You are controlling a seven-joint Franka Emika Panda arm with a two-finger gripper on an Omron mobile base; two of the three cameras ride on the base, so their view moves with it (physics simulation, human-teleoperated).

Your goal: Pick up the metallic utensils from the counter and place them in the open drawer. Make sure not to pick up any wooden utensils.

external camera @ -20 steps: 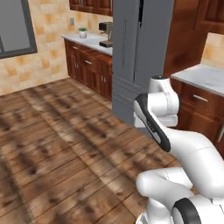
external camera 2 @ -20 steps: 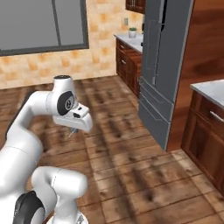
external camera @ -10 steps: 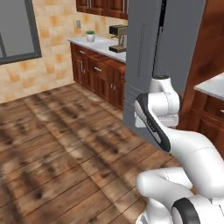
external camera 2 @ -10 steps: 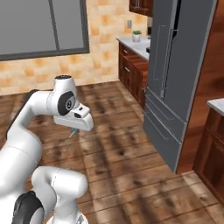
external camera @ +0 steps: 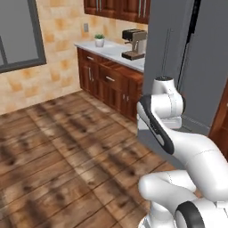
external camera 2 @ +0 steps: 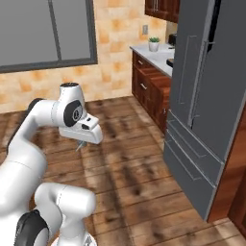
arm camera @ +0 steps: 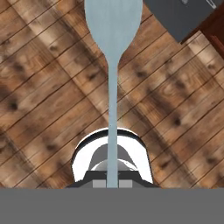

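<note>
I have the tool (external camera 2: 80, 144) clamped on a silver-grey metal spoon (arm camera: 112, 65). In the hand view its thin handle runs up from between the fingertips, and its broad bowl juts well out over the wooden floor (arm camera: 43, 87). That is one of the metallic utensils, so I judge the task is in its carry stage, with the open drawer yet to come into sight.

My first worry is the grip. The handle is slim and smooth, pinched near its end, with most of the spoon's length hanging free. If I swing the arm or turn the base sharply, I think it could pivot or slide out between the pads and drop to the floor.

Next, the grey fridge (external camera 2: 206, 96) stands close on the right, and the arm's wrist sits near its door in the left base view. A tight turn could graze it.

Farther off, the narrow bench (external camera: 111, 51) with the coffee machine (external camera: 133, 43) and a small potted plant (external camera: 99, 40) is not my target. Setting the spoon down there would be a mistake.
</note>
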